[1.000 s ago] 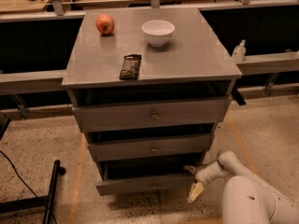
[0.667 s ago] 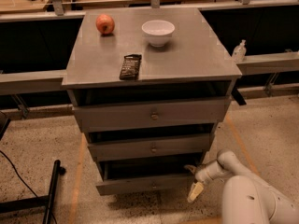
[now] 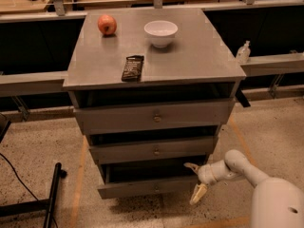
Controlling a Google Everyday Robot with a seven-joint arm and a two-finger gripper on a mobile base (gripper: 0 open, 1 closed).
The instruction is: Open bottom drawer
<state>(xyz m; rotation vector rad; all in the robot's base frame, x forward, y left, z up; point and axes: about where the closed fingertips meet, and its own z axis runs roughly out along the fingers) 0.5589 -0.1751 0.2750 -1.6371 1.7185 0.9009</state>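
Observation:
The bottom drawer (image 3: 142,188) is the lowest, narrowest grey front of the cabinet (image 3: 199,56). It stands pulled out a little, with a dark gap above it, and its small knob (image 3: 156,189) is faint at the centre. My gripper (image 3: 195,180) is at the drawer's right end, low near the floor, on the white arm (image 3: 237,167) that comes in from the lower right. It is open: one finger (image 3: 191,166) points above the drawer front's right corner and the other finger (image 3: 198,194) hangs below it.
A red apple (image 3: 107,24), a white bowl (image 3: 161,33) and a dark snack packet (image 3: 132,68) lie on the cabinet top. The mid drawer (image 3: 154,150) and the top drawer (image 3: 154,118) sit above. A black stand leg (image 3: 51,196) lies on the floor at left.

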